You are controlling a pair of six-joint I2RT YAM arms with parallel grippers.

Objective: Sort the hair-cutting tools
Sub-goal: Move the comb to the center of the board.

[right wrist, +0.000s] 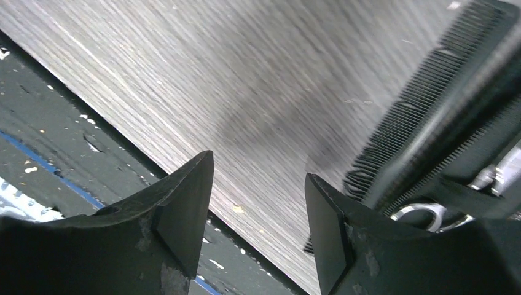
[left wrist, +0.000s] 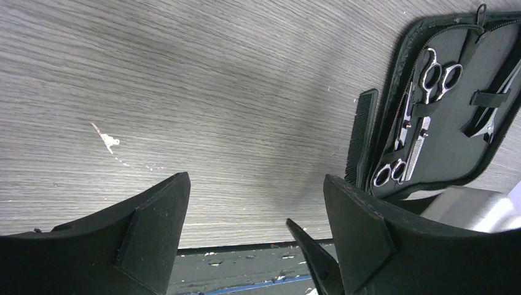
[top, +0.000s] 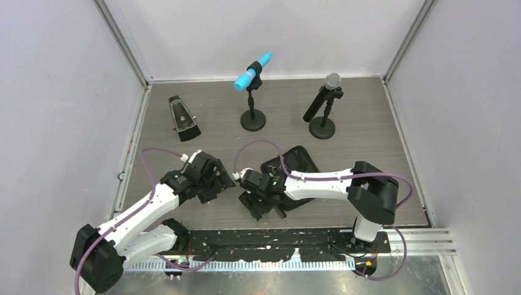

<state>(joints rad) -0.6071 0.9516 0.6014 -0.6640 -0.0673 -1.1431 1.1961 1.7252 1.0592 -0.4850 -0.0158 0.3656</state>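
Note:
A black zip case (left wrist: 458, 132) lies open on the wood-grain table (left wrist: 215, 80), also seen in the top view (top: 302, 161). One pair of silver scissors (left wrist: 437, 77) sits strapped in its upper part. A second pair (left wrist: 393, 171) shows its rings at the lower edge. A long black comb (left wrist: 362, 132) lies just outside the case's left rim, also in the right wrist view (right wrist: 424, 104). My left gripper (left wrist: 257, 178) hangs open over bare table left of the case. My right gripper (right wrist: 258, 169) is open and empty, beside the comb's near end. I cannot make out the hair clips.
A black metronome (top: 183, 115) stands at the back left. A blue microphone on a stand (top: 253, 72) and a black microphone on a stand (top: 324, 98) are at the back. The two wrists nearly meet mid-table (top: 236, 179). The table's dark front strip (left wrist: 246, 264) is close below both grippers.

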